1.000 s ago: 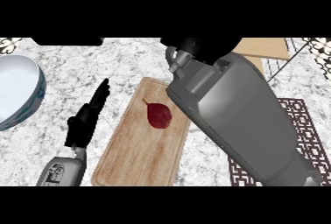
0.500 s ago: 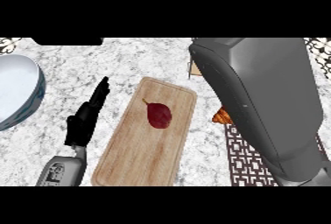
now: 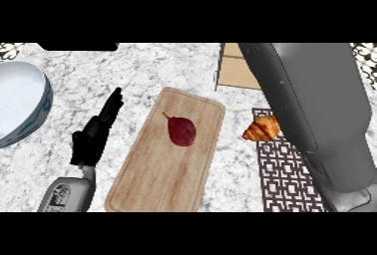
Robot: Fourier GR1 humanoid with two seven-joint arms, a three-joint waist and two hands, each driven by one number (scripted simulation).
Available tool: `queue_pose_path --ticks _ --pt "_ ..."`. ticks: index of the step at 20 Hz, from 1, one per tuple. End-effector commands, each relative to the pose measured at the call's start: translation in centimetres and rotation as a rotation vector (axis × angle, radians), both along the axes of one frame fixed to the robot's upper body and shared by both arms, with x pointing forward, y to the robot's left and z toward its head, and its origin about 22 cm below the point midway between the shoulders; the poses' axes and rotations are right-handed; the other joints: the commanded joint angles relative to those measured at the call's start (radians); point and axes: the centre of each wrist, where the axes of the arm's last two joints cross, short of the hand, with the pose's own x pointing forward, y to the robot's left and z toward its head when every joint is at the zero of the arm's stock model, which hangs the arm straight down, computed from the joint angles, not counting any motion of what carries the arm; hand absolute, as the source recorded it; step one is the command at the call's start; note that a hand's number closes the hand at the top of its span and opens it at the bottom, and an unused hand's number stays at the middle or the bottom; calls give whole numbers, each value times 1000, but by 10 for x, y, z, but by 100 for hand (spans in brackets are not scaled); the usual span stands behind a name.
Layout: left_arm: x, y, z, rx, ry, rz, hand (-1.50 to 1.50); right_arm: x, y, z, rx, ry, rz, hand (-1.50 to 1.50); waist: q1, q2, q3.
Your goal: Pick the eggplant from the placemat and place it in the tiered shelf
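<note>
I see no eggplant in the head view. The patterned placemat [image 3: 283,174] lies at the right, partly under my right forearm [image 3: 309,99], and a croissant [image 3: 262,128] sits at its upper left corner. A light wooden piece of the tiered shelf [image 3: 237,69] shows at the top, beside the forearm. The forearm runs up to the picture's upper edge, and my right hand is out of sight beyond it. My left hand [image 3: 92,137] rests open at the left on the counter, fingers straight and pointing away, holding nothing.
A wooden cutting board [image 3: 158,174] lies in the middle with a dark red, teardrop-shaped item [image 3: 181,131] on it. A blue-white bowl [image 3: 18,99] stands at the far left. The counter is marbled grey.
My right forearm has swung to the right and reached farther up, so the hand has left the view at the top. The croissant and more of the placemat now show. My left hand has not moved.
</note>
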Motion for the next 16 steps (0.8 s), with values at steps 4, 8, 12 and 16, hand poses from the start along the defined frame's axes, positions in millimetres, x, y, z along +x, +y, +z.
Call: queue_pose_path --ticks 4,8,12,16 --pt "0 -11 9 -9 3 -7 0 40 -43 -20 -34 -63 7 150 8 4 1" --pt "5 -8 7 -15 1 -14 0 33 -40 -17 211 -218 64 150 13 9 3" --pt "12 -15 16 -12 11 -6 0 49 -63 -38 212 -233 98 150 6 6 1" --pt "-11 5 5 -5 -14 -1 0 56 -58 -57 232 -220 107 150 8 1 0"
